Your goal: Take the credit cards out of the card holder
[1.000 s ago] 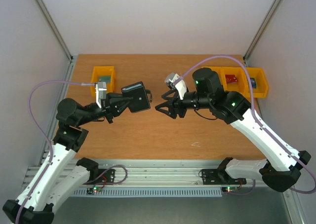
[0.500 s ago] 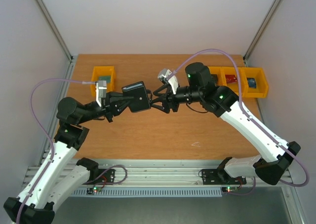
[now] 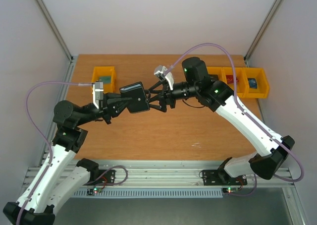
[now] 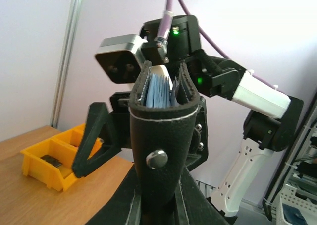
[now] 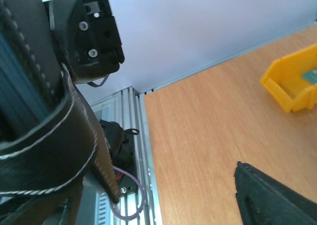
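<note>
My left gripper [image 3: 128,102] is shut on the card holder [image 3: 136,97], a black folding wallet, and holds it above the table. In the left wrist view the card holder [image 4: 166,136] stands upright between my fingers [image 4: 124,212], its open end up, showing blue-grey pocket edges [image 4: 158,91]. I cannot tell credit cards from the pockets there. My right gripper [image 3: 154,102] is open at the holder's free end, with one finger [image 4: 94,140] on each side of it. In the right wrist view the holder [image 5: 44,131] fills the left side and one finger [image 5: 277,197] shows at the lower right.
A yellow bin [image 3: 104,78] stands at the table's back left with a dark thing in it. More yellow bins [image 3: 256,83] line the back right; one holds something red [image 3: 232,79]. A bin [image 5: 297,84] also shows in the right wrist view.
My right gripper has moved left up to the card holder and opened wider, so its fingers now flank the holder's end. The left gripper has hardly moved and keeps its hold.
</note>
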Motion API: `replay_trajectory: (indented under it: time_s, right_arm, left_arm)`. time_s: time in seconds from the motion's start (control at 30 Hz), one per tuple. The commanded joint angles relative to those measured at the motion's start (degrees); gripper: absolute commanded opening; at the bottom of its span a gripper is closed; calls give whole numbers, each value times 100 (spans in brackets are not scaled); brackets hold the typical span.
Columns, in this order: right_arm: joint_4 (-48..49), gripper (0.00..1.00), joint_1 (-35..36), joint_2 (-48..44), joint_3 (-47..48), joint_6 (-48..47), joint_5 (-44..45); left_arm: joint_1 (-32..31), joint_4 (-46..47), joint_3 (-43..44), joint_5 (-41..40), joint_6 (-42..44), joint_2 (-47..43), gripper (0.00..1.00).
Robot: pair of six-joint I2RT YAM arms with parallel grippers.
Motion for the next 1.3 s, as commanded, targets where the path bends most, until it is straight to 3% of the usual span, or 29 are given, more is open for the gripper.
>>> replay_trajectory:
  time_s: [0.0, 0.07, 0.2, 0.27, 0.37, 0.57, 0.63, 0.7, 0.87, 0.93, 0.97, 1.0, 1.17, 1.27]
  right_arm:
    - [442, 94, 114, 159, 363, 244, -1061]
    - [340, 96, 141, 197, 431, 290, -1197]
    - [418, 90, 254, 244, 453, 388, -1333]
    - [450, 77, 274, 289, 491, 451, -1445]
    - [478, 43, 273, 305, 530, 550, -1529]
    - [136, 18, 256, 320, 636, 573, -1135]
    - [-17, 6, 262, 324, 670, 611, -897]
    - [-72, 1, 256, 287, 651, 676, -586]
    - [-57, 1, 261, 202, 572, 995, 10]
    - [-116, 1, 281, 175, 577, 1132, 523]
    - [-258, 1, 315, 173, 620, 1219, 943]
    - [-431, 1, 380, 199, 691, 1316, 1534]
    - [-1603, 1, 1171, 598, 1493, 1660, 4664]
    - [-2253, 1, 1745, 1056, 2182, 1727, 6100]
  left_arm:
    - [-71, 335, 61, 80, -75, 20, 0]
    - [-71, 331, 43, 72, -96, 20, 0]
    - [-78, 301, -33, 72, -149, 43, 0]
    - [-92, 272, -79, 81, -152, 58, 0]
    - [-97, 238, -117, 26, -157, 47, 0]
    - [-95, 49, -222, -502, -203, 7, 3]
    - [-97, -118, -250, -868, -203, -4, 26]
    - [-89, -236, -288, -1180, -188, -17, 45]
    - [-88, -417, -398, -1477, -55, -27, 68]
    - [-82, -440, -423, -1604, -41, -51, 78]
    - [-81, -449, -423, -1640, 13, -46, 93]
    - [-80, -473, -413, -1654, 98, -46, 99]
    - [-80, -846, -356, -1834, 712, -16, 99]
    - [-85, -928, -362, -1947, 855, 16, 99]
